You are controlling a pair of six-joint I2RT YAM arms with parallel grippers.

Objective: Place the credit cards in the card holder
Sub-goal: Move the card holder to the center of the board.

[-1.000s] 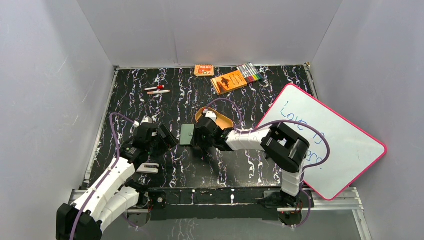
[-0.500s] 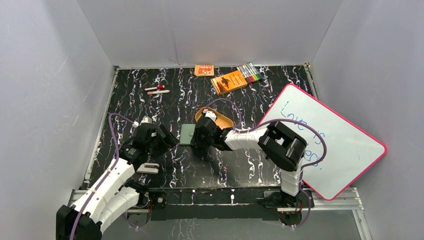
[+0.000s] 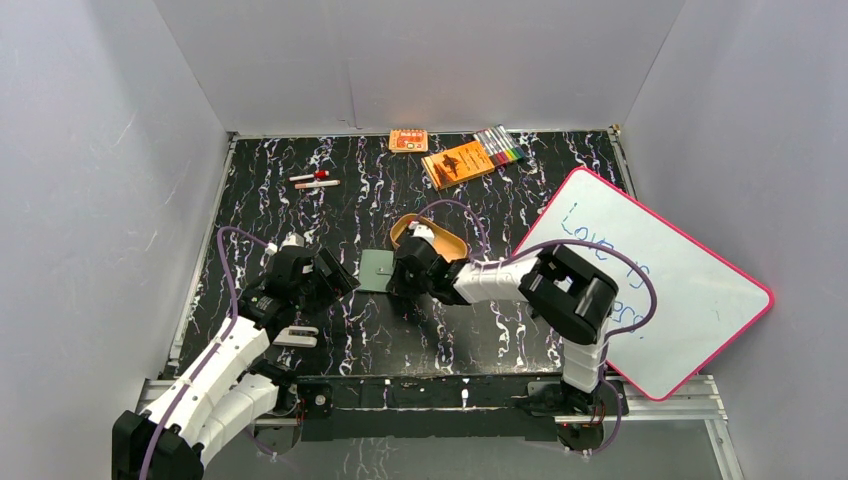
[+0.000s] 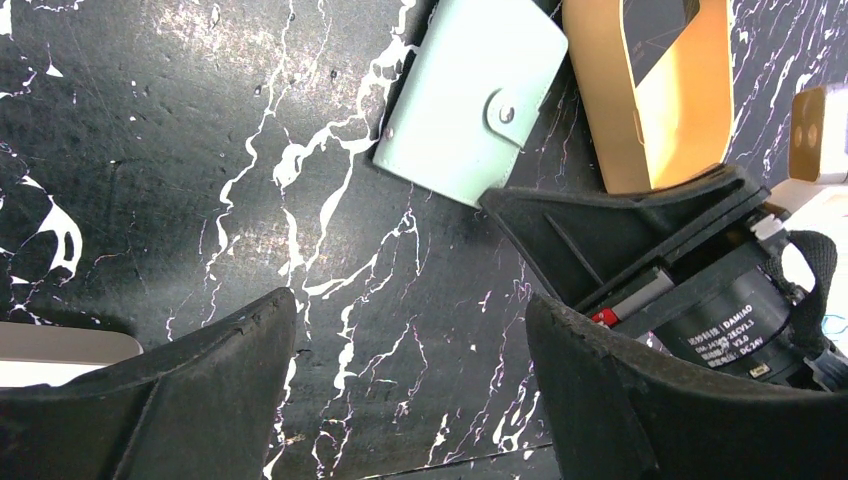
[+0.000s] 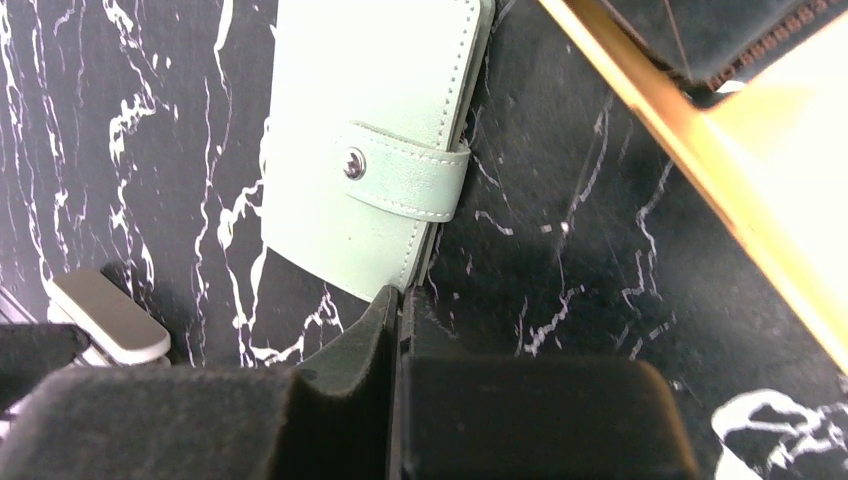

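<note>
The sage-green card holder [image 3: 375, 270] lies closed on the black marbled table, its snap tab [image 5: 405, 180] fastened. It also shows in the left wrist view [image 4: 465, 100]. My right gripper [image 3: 397, 278] is shut, and its tips [image 5: 400, 300] rest against the holder's near corner at its opening edge. I cannot tell if they pinch the cover. My left gripper [image 3: 338, 277] is open and empty over bare table [image 4: 410, 330], just left of the holder. A dark stitched wallet [image 4: 655, 25] lies in the tan tray [image 4: 650, 130] right of the holder.
The tan oval tray [image 3: 450, 243] sits right behind my right gripper. A pink-framed whiteboard [image 3: 650, 280] lies at the right. An orange booklet [image 3: 458, 163], markers [image 3: 500, 147] and a small orange box [image 3: 408, 140] lie at the back. Two small sticks [image 3: 315, 180] lie back left.
My right gripper has edged slightly to the right at the holder's corner. The holder and my left arm have stayed where they were.
</note>
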